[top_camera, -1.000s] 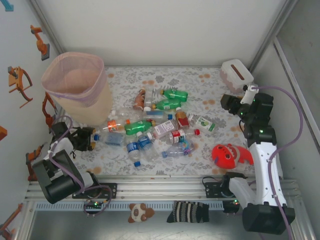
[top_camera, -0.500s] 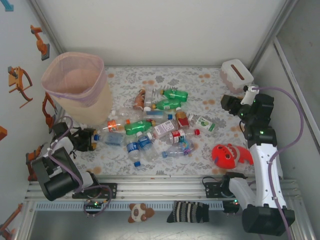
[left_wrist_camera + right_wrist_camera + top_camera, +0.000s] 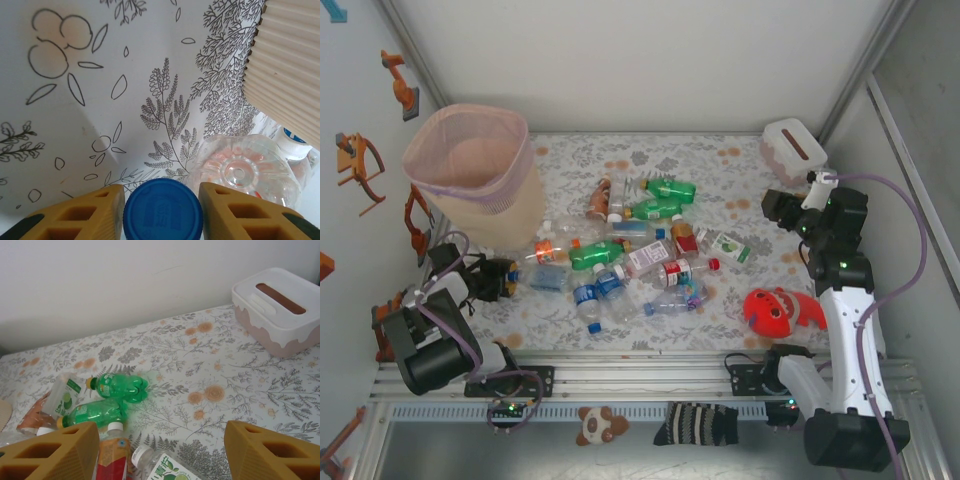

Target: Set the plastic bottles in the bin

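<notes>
The left gripper [image 3: 498,278] sits low at the left edge of the top view, just below the bin [image 3: 432,186], which stands upright in the upper left on the floral table [image 3: 730,165]. In the left wrist view the left gripper [image 3: 162,192] has its two yellow fingers [image 3: 87,212] on either side of the blue cap of a blue-capped bottle [image 3: 163,215] at the bottom centre of the frame, and the jaws are still closing on the cap, not yet clamped on it. Just to the right of that cap lies the ridged base of a clear bottle [image 3: 240,172], and a ribbed beige surface [image 3: 285,65] fills the upper right corner. From above, the blue-capped bottle [image 3: 546,277] lies on its side at the left end of the plastic bottles [image 3: 630,250], which are scattered flat across the middle of the table, with green ones [image 3: 665,188] towards the top of the pile. The right gripper [image 3: 780,208] hangs at the right of the frame, apart from the bottles and below the tissue box [image 3: 793,148], with a red toy [image 3: 775,310] nearer the bottom. In the right wrist view the right gripper [image 3: 160,427] has its fingers spread wide with nothing between them, two green bottles [image 3: 120,386] lying on the table at lower left and the tissue box [image 3: 280,310] at upper right.
</notes>
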You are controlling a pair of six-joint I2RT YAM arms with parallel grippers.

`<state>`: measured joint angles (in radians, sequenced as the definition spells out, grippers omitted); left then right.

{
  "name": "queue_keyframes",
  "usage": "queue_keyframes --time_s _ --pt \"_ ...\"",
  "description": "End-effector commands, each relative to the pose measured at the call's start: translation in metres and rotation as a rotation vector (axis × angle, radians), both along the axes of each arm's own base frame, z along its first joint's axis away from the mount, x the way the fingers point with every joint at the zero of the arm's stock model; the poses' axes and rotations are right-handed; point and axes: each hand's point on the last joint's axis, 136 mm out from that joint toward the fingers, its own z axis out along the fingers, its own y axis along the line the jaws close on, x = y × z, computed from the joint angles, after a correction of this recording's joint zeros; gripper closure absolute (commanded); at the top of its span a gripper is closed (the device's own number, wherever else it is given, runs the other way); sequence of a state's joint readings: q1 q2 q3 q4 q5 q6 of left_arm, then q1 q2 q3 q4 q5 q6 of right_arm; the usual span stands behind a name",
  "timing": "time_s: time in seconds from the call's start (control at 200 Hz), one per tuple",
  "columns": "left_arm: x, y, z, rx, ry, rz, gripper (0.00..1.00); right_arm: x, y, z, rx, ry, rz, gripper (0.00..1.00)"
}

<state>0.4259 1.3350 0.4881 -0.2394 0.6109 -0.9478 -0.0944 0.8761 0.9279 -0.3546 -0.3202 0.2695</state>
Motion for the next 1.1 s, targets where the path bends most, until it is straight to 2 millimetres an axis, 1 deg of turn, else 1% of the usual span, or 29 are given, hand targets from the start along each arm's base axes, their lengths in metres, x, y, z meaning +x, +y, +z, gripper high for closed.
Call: queue_keyframes --time_s 0.0,0.115,0.24,0.396,0.566,0.666,0.761,0.916,1.097 --pt "0.003 -0.001 0.003 -0.007 -0.008 -0.002 0.60 -0.001 -0.002 0.016 -0.016 -0.042 -0.008 0.34" --pt "0.003 0.001 0.007 0.006 -0.021 0.003 0.64 -0.001 -0.002 0.019 -0.018 -0.046 -0.007 0.34" --pt "0.003 0.005 0.017 0.037 -0.034 -0.004 0.67 -0.003 -0.002 0.021 -0.025 -0.048 -0.008 0.34" --pt "0.002 0.010 0.041 0.100 -0.069 -0.028 0.69 -0.005 -0.002 0.024 -0.030 -0.056 -0.007 0.34" --pt "-0.002 0.013 0.078 0.193 -0.132 -0.086 0.72 -0.008 -0.003 0.029 -0.043 -0.064 -0.009 0.34" --pt "-0.003 0.012 0.106 0.254 -0.200 -0.136 0.75 -0.010 -0.003 0.032 -0.050 -0.069 -0.008 0.34" --pt "-0.002 0.005 0.140 0.306 -0.318 -0.205 0.78 -0.011 -0.003 0.035 -0.055 -0.074 -0.008 0.34" --pt "-0.003 -0.009 0.210 0.413 -0.564 -0.282 0.80 -0.014 -0.002 0.044 -0.058 -0.095 -0.006 0.34" --pt "-0.013 -0.022 0.284 0.568 -0.795 -0.325 0.90 -0.016 -0.001 0.053 -0.057 -0.112 -0.003 0.33"
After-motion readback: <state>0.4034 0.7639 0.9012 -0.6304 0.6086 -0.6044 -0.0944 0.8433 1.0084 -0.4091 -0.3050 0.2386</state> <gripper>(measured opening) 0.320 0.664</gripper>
